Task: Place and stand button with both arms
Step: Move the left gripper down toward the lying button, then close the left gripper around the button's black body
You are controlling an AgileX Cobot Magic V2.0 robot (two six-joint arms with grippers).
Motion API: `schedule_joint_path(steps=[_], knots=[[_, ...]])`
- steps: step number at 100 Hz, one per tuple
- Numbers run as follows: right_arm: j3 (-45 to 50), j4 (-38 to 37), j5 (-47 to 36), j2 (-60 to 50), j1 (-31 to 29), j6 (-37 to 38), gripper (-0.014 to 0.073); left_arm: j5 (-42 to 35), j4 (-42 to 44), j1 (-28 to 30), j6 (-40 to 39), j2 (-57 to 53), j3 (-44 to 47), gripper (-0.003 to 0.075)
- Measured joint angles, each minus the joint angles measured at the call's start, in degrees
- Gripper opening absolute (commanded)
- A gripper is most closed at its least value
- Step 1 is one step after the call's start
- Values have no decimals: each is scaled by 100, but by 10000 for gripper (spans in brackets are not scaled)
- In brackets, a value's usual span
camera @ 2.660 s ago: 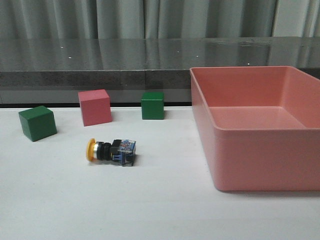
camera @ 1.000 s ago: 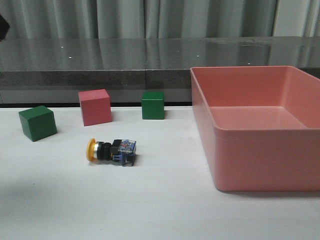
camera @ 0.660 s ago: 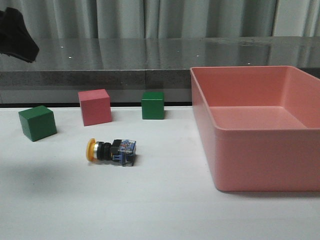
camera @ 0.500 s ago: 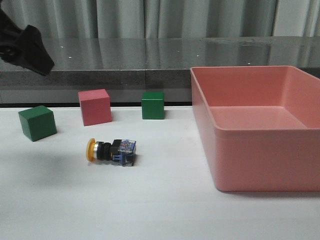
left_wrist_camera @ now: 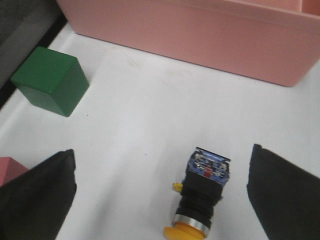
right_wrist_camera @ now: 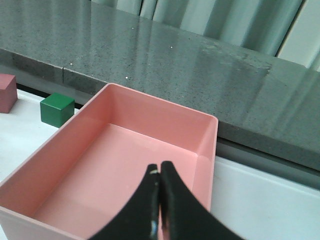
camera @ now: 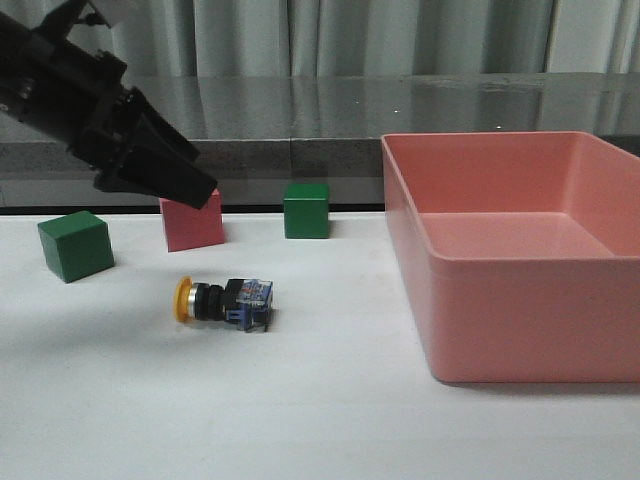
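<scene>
Pink cube (camera: 198, 228) top hidden behind left gripper (camera: 180, 180); button (left_wrist_camera: 201, 200) cap cut by wrist-view edge.

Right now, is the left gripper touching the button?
Apart. In the left wrist view the button lies on the table between the open fingers, with white table visible on both sides of it.

Soft, even light from overhead leaves the white worktop (camera: 330, 420) bright, with only faint, blurred shadows: a thin one hugging the button (camera: 224, 301) and a narrow dark band along the near foot of the pink bin (camera: 520, 320). The dark stone ledge (camera: 300, 110) behind the bin is glossy and mirrors the pale curtains (camera: 330, 35) in streaky sheen. In the left wrist view the left hand's fingers (left_wrist_camera: 35, 200) are featureless black and soft-edged, while the button is fairly sharp.
</scene>
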Motion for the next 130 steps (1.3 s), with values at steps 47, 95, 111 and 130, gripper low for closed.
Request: schedule_joint_path(steps=[47, 95, 111, 130], knots=[[0, 0, 0, 0, 0, 0, -62, 118, -156, 22, 768, 609, -4, 597], [0, 0, 0, 0, 0, 0, -62, 337, 546, 22, 953, 909, -4, 597], [0, 0, -11, 0, 0, 0, -62, 337, 592, 22, 953, 909, -4, 597], [0, 0, -32, 0, 0, 0, -62, 223, 597, -68, 955, 909, -4, 597]])
